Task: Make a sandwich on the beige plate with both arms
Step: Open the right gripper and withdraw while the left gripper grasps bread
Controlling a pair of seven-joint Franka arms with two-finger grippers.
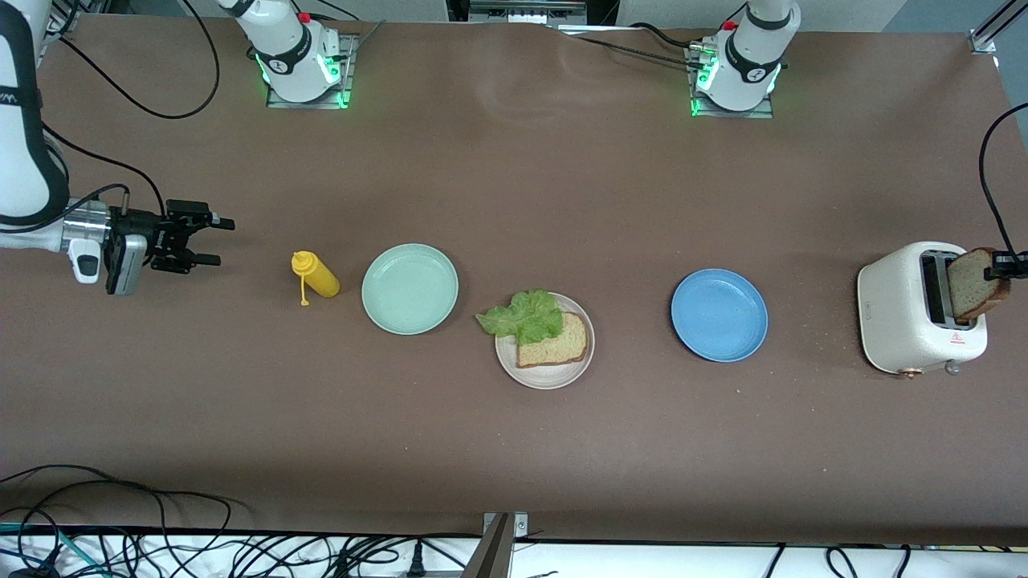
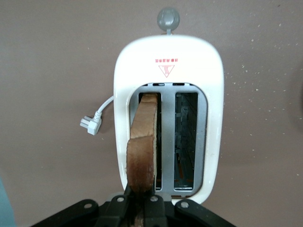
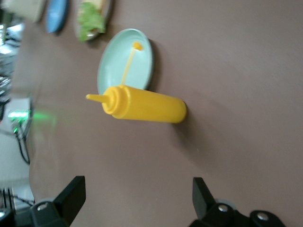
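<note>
Both arms are white with black bands. The right arm [image 1: 28,120] has a silver metal collar at its wrist, a white-and-grey camera block hung beside it, and thin black cables looping back from the collar. Its right gripper [image 1: 210,241] is black, with two slim fingers. The two bases [image 1: 301,60] sit on metal plates, glow green at the rim and carry red buttons. The left gripper [image 2: 137,208] is black, with round silver screws just beside its fingers.

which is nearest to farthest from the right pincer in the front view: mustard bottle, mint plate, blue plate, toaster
From the right pincer, open at the right arm's end of the table:
1. Mustard bottle, beside it.
2. Mint plate, next along.
3. Blue plate, past the beige plate.
4. Toaster, at the left arm's end.
</note>
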